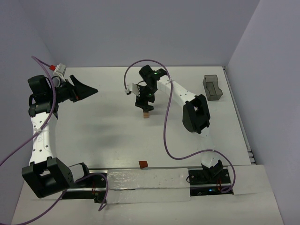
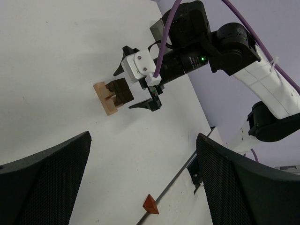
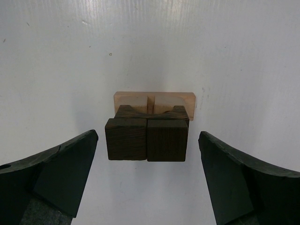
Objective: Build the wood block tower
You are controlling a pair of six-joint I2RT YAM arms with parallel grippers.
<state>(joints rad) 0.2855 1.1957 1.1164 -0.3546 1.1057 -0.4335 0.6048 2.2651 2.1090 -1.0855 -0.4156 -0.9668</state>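
The wood block tower (image 1: 146,113) stands mid-table: two dark brown cubes (image 3: 126,139) side by side on another dark piece, over a light tan base (image 3: 174,100). My right gripper (image 3: 147,135) hangs straight above it, open, with a finger on each side of the dark cubes and a gap to both. In the left wrist view the tower (image 2: 114,95) lies just below the right gripper (image 2: 135,84). My left gripper (image 1: 85,89) is raised at the far left, open and holding nothing. A small reddish triangular block (image 1: 143,164) lies alone near the front edge.
A grey translucent bin (image 1: 213,87) stands at the back right by the wall. The right arm's purple cable (image 1: 165,136) loops over the table between tower and base. A metal rail (image 1: 140,180) runs along the near edge.
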